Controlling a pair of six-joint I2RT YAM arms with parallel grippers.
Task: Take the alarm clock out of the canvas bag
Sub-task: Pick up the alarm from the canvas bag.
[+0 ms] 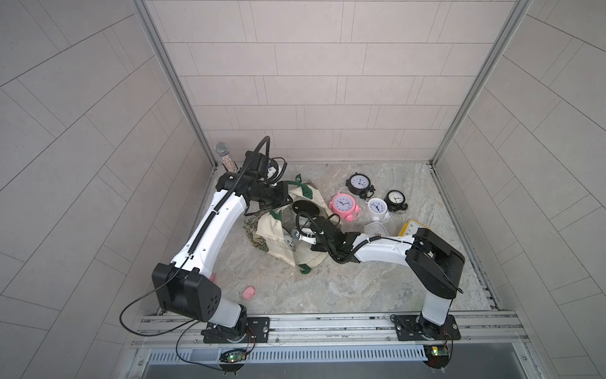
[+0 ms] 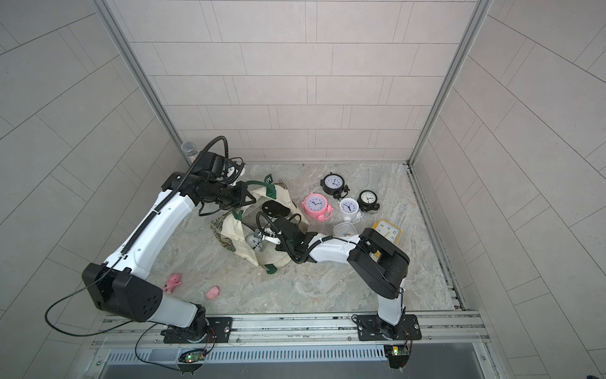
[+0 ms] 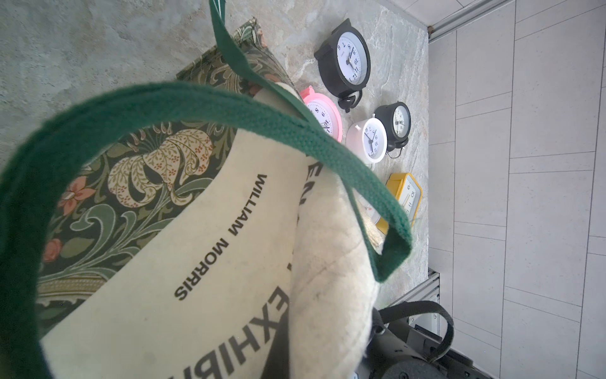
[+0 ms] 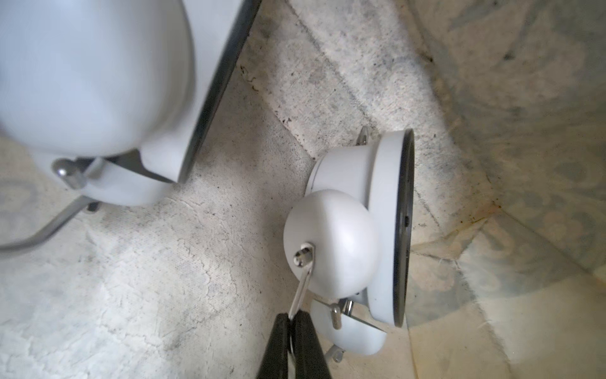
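Note:
The cream canvas bag point(image 1: 272, 238) point(image 2: 234, 229) lies on its side mid-table, its mouth held up. My left gripper point(image 1: 284, 196) point(image 2: 246, 194) grips the bag's rim by the dark green handle point(image 3: 229, 108); cloth hides its jaws in the left wrist view. My right gripper point(image 4: 290, 316) point(image 1: 295, 238) reaches into the bag and is shut on the thin metal handle of a white twin-bell alarm clock point(image 4: 360, 223) point(image 2: 254, 242) lying on the bag's inner cloth point(image 4: 164, 279). A second white clock point(image 4: 91, 82) lies close beside it inside the bag.
Several clocks stand on the table right of the bag: black point(image 1: 359, 183), pink point(image 1: 342, 205), white point(image 1: 377, 208), small black point(image 1: 395, 199), yellow square point(image 1: 411, 228). The black oval in the bag is the flat side of a white clock. Pink toys point(image 2: 212, 292) lie front left; a microphone point(image 1: 224, 156) stands back left.

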